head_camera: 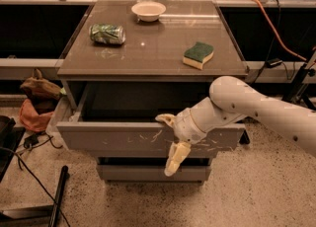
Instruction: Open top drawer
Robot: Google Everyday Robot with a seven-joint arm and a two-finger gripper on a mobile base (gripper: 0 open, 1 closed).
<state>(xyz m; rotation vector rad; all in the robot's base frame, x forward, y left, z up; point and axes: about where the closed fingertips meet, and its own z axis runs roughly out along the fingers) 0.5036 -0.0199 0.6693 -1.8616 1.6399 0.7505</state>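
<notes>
Grey-brown top drawer (108,139): the wide, flat, handleless front with white scratch marks stands out from the cabinet, and a dark hollow shows behind it. The fingers sit at its top edge, right of its middle.
Cream-coloured fingers (177,158): spread wide apart. One is hooked over the drawer's top rim. The other hangs down across the scratched face, with its tip in front of the drawer below.
Gripper (164,145): against the top drawer's front, with the scratches to both sides of it.
White jointed arm (256,107): reaches in from the right of the fingers, its rounded elbow above and to their right.
Glossy brown surface (148,53): the cabinet top, above and behind the fingers.
Crushed green metal can (107,33): lies on its side on the surface, up and to the left of the fingers.
Small white round bowl (148,10): upright at the far edge of the surface, straight beyond the fingers and apart from the can.
Green-and-yellow rectangular sponge (199,55): flat on the surface, up and slightly right of the fingers, well apart from the bowl.
Narrower grey lower drawer (128,172): directly beneath the fingers, set further back than the top drawer.
Orange cable (276,28): runs diagonally, far up and to the right of the fingers.
Brown and red cloths (34,105): heaped on the ground, far left of the fingers.
Black pole (58,196): lies on the speckled floor (247,191), down and to the left of the fingers.
</notes>
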